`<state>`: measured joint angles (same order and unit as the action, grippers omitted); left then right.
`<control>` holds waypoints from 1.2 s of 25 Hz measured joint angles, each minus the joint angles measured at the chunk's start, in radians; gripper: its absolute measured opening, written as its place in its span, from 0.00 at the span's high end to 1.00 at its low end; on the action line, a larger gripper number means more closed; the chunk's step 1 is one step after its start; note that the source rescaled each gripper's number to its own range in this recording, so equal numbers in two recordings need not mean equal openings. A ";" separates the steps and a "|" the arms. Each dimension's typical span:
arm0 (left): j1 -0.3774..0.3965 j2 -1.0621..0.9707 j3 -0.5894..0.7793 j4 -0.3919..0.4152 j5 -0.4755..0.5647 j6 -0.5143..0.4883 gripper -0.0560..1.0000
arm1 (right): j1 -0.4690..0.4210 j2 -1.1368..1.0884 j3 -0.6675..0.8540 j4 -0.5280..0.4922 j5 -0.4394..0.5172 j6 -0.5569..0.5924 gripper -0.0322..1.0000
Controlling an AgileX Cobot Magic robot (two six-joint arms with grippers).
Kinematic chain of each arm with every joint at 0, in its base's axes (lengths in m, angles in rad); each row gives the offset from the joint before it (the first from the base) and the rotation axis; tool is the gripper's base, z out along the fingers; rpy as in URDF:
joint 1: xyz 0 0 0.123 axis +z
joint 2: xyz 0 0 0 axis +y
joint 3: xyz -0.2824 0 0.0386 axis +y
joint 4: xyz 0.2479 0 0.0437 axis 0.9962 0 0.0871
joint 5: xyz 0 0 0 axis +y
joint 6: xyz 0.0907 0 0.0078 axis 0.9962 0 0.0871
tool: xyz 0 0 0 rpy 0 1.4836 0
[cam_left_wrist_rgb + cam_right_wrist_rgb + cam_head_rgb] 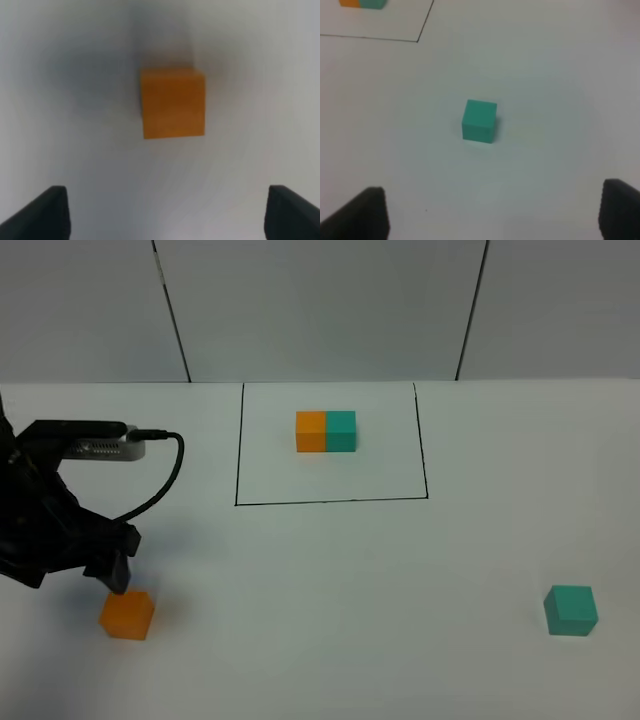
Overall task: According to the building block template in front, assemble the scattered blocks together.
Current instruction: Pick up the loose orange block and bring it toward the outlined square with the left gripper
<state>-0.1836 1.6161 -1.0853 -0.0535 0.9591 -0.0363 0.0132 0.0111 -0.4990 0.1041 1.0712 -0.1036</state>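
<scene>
At the table's (330, 660) eight o'clock, the left gripper (114, 580) is hanging just over the orange cube (126, 615). Its fingers (50, 212) are standing wide apart with nothing between them, and the cube is lying clear ahead of the tips. At twelve o'clock the building block template (326, 431) is sitting inside its black rectangle (330, 502), orange half toward nine and teal toward three. At four o'clock the teal cube (570, 610) is resting alone, with the right gripper (492, 215) well away from it, fingers (367, 212) spread wide and holding nothing.

Your left arm (45, 515) bends low; your left gripper (165, 205) points down, jaws spread wide; your right gripper (492, 202) likewise stands with jaws wide apart.
</scene>
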 joint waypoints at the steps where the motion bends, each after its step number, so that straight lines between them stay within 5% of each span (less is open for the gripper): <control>1: 0.000 0.017 0.000 0.000 -0.009 -0.002 0.19 | 0.000 0.000 0.000 0.000 0.000 0.000 0.27; 8: -0.022 0.095 -0.001 -0.001 -0.080 -0.010 0.09 | 0.000 0.000 0.000 0.000 0.000 0.000 0.27; 30: -0.073 0.265 -0.002 0.024 -0.167 -0.053 0.10 | 0.000 0.000 0.000 0.009 0.000 0.000 0.27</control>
<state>-0.2569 1.8815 -1.0872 -0.0291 0.7916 -0.0898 0.0132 0.0111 -0.4990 0.1131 1.0712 -0.1036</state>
